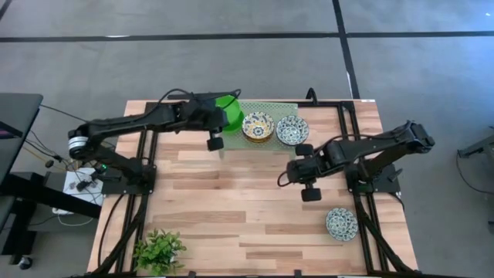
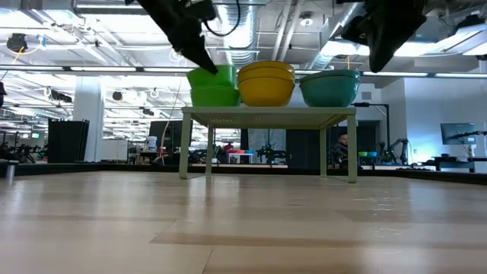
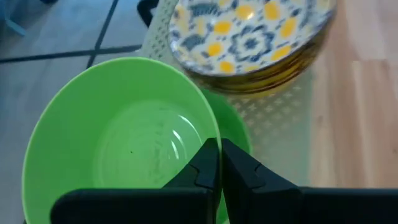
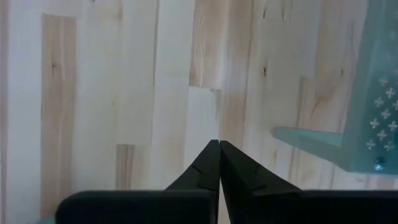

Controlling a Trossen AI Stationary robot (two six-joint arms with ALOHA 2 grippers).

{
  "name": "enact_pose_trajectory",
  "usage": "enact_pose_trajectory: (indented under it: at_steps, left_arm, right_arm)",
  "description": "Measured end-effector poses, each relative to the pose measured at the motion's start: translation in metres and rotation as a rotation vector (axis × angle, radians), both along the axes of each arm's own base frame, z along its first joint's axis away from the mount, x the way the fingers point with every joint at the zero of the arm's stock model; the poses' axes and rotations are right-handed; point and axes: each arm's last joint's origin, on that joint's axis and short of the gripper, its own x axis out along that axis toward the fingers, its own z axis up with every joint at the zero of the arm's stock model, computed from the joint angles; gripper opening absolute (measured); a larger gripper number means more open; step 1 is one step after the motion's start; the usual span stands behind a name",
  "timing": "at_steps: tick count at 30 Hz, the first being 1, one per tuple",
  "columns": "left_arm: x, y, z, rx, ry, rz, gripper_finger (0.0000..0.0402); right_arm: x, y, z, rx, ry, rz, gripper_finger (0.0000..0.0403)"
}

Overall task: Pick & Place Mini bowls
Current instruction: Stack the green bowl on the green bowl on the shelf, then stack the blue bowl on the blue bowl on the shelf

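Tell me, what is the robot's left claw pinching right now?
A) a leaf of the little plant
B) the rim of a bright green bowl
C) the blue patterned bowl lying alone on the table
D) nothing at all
B: in the left wrist view the left gripper is closed on the rim of the green bowl, tilted above another green one on the rack, beside the yellow-blue bowls.

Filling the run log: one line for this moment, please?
left gripper: shut on green bowl rim, over rack | right gripper: shut, empty, above table | patterned bowl: on table
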Motion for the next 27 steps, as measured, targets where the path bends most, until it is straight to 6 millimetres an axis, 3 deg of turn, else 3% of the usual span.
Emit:
enact_pose_trajectory:
  at_steps: [10, 27]
  left_arm:
    - [0.002, 0.002, -0.003, -0.003, 0.009, 0.008, 0.0011]
    - [0.003, -0.001, -0.003, -0.003, 0.012, -0.001, 0.0091]
  right_arm:
    - [-0.004, -0.001, -0.028, -0.011, 0.043, 0.001, 0.0001]
    - [-0.002, 0.000, -0.029, -0.003, 0.022, -0.007, 0.0004]
